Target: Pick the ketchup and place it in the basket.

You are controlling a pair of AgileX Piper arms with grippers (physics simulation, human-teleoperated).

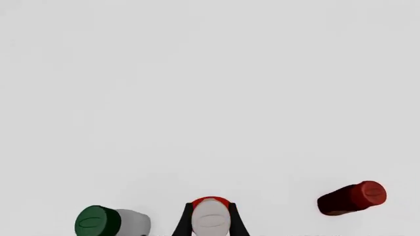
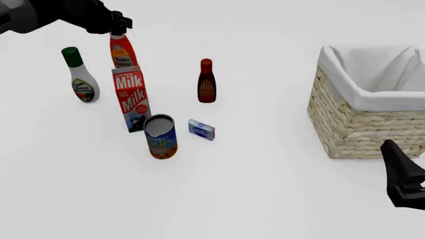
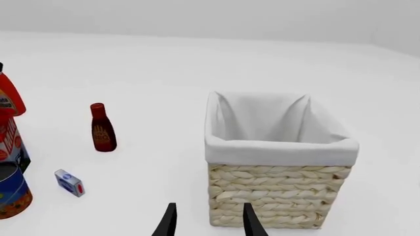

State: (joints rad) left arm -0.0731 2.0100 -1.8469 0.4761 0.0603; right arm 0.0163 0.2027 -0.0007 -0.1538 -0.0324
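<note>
Ketchup (image 2: 122, 51) held by left gripper above plain white table (image 2: 265, 174) — blank surroundings.

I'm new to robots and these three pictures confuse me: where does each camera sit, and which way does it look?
Front view: fixed above and behind the arms, looking forward and down at the bottles and the woven beige wicker basket; both arms show at the edges.
Left wrist view: behind the left gripper, looking straight down its fingers, which flank the white cap of the tall red ketchup bottle.
Right wrist view: behind the open right gripper, facing the basket.
Shared: the small dark red-brown sauce bottle appears in all three.
</note>
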